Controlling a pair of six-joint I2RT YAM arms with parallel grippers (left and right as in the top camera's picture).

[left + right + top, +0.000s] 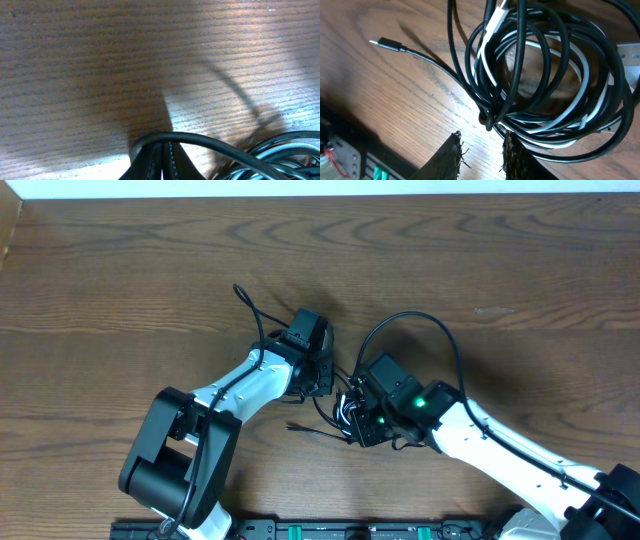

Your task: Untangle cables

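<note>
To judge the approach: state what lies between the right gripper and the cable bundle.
Only a thin strip of bare table, seen in the right wrist view; the open right gripper sits just short of the cable bundle and its lowest loops.

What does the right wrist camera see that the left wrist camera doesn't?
Only the right wrist view: the whole coil of cables, a loose plug end and the right gripper, open. Only the left wrist view: the left gripper, shut, with a black cord across its tips. Both: the wooden table, and black cords mixed with a white cord.
</note>
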